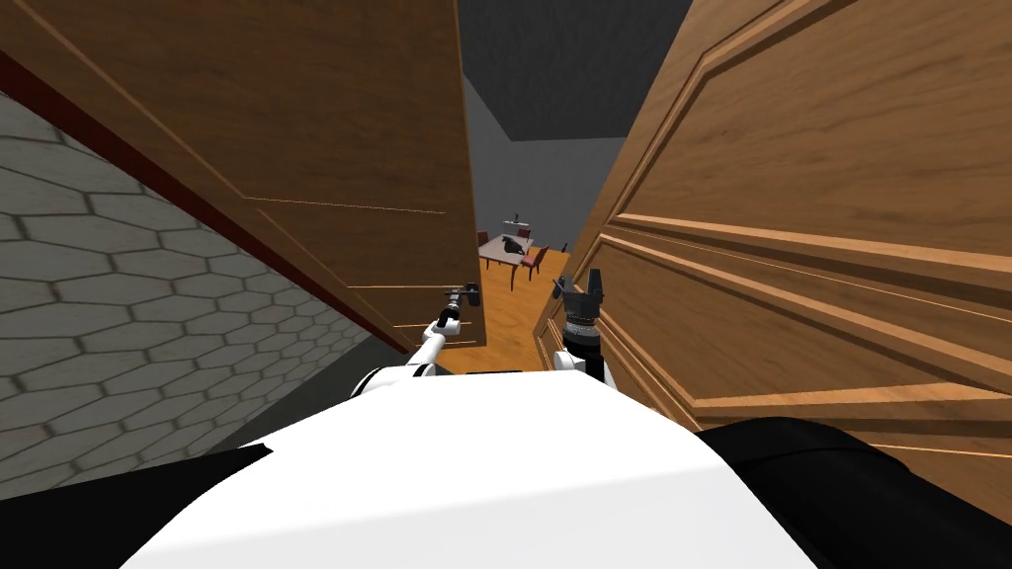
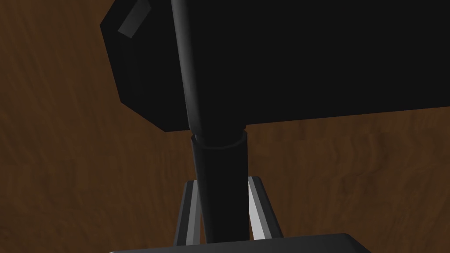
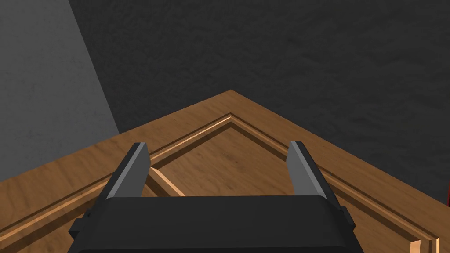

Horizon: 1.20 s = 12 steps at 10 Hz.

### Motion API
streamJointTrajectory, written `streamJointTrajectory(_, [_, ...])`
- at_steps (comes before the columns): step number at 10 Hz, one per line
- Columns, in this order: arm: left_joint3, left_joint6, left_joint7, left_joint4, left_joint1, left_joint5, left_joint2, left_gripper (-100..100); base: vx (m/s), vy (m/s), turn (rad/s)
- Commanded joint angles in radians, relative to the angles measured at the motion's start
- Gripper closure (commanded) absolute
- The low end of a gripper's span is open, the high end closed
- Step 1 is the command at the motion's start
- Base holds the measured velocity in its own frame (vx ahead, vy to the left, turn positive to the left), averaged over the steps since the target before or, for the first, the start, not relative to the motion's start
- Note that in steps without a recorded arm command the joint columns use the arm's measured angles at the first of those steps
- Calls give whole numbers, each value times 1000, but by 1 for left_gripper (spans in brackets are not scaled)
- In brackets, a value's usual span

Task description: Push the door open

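- Head view: left gripper [image 1: 458,302] out ahead at the dark handle [image 1: 470,290] of the brown wooden door [image 1: 326,148]. Door already ajar, its free edge just beyond the gripper, with a table [image 1: 504,249] far off through the gap.
- Same view: right gripper [image 1: 585,288] raised just beside a panelled door [image 1: 810,247] on the side away from the left gripper, well apart from the handle.
- Left wrist view: left gripper [image 2: 223,181] clamped on the handle [image 2: 213,158], fingers [image 2: 260,206] pressing both sides of the dark bar. Dark plate [image 2: 307,57] past the fingertips, door [image 2: 66,175] wood behind it all.
- Right wrist view: right gripper [image 3: 218,145] with fingers [image 3: 132,171] spread wide, holding nothing. Panelled door [image 3: 246,162] close under the fingertips, contact impossible to tell; grey wall [image 3: 44,79] beyond.
- Step in hand, by judgement: handle gripped, swing begun but not finished.
- Next move likely calls for a steady push through the handle along the door's arc, with the wrist turning to keep the fingers on the bar and the right arm kept off the panelled door.
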Motion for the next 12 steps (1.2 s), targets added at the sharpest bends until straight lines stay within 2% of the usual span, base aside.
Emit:
streamJointTrajectory(1, [21,-4,-7,-12,0,6,7,100,167,-147,106])
streamJointTrajectory(6, [71,-4,-30,-10,0,19,-11,100,152,-116,80])
streamJointTrajectory(7, [69,-4,-27,-9,4,18,-4,100,53,-46,52])
streamJointTrajectory(8, [92,-13,-57,1,-6,33,1,100,84,-9,31])
streamJointTrajectory(9, [98,-15,-67,4,-10,37,1,100,110,-11,25])
streamJointTrajectory(12, [139,-33,-131,28,-32,66,-5,100,116,-4,21])
